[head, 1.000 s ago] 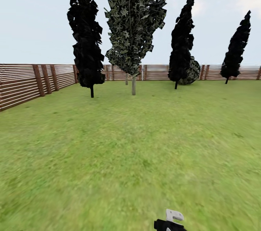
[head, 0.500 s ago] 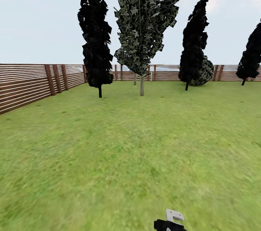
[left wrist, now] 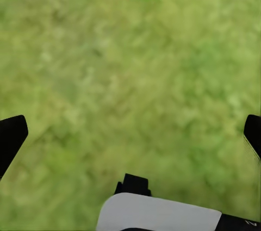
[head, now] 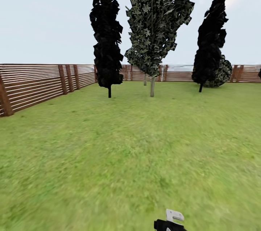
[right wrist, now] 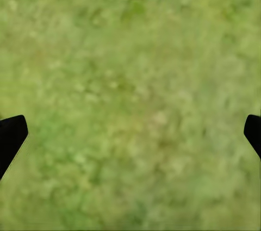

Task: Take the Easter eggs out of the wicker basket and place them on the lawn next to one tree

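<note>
Head view shows a slatted brown fence (head: 32, 86) at left, then a black cypress (head: 107, 38), the pale-trunked tree (head: 152, 86) mid-lawn (head: 108, 158), and another cypress (head: 210, 42). Low down, a dark arm part (head: 169, 223), probably the right one. Left gripper (left wrist: 130, 133): fingers (left wrist: 11, 138) spread wide over grass, holding nothing. Right gripper (right wrist: 130, 133): fingers (right wrist: 11, 136) equally wide, empty.

The camera has turned toward 9 o'clock, so the whole scene slides toward 3 o'clock. The tree (head: 156, 24) with the pale trunk now stands farther from the middle, and more of the fence (head: 36, 84) shows at 9 o'clock.
</note>
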Controlling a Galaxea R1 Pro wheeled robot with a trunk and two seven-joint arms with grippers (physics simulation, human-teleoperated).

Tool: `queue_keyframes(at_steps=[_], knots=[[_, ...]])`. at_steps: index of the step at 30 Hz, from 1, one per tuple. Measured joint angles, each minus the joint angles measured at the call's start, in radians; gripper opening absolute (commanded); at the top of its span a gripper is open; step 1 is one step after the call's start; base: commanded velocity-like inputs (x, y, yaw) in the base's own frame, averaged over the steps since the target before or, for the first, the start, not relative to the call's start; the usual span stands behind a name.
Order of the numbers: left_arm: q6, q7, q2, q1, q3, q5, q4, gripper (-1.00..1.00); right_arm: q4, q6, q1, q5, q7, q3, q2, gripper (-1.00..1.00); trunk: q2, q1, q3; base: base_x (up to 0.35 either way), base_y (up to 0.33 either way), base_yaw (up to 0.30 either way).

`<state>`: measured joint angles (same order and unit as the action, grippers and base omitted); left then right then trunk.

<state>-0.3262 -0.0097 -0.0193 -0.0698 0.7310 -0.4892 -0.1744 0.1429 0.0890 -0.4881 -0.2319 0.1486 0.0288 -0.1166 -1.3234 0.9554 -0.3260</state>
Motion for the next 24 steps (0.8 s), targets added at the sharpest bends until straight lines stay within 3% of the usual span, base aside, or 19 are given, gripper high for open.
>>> queue_keyframes(at_steps=[24], knots=[[-0.001,0.000,0.000,0.000,0.000,0.000,0.000,1.00,0.002,0.000,0.002,0.001,0.000,0.000,0.000,1.00,0.000,0.000,0.000,0.275,-0.119,0.026]])
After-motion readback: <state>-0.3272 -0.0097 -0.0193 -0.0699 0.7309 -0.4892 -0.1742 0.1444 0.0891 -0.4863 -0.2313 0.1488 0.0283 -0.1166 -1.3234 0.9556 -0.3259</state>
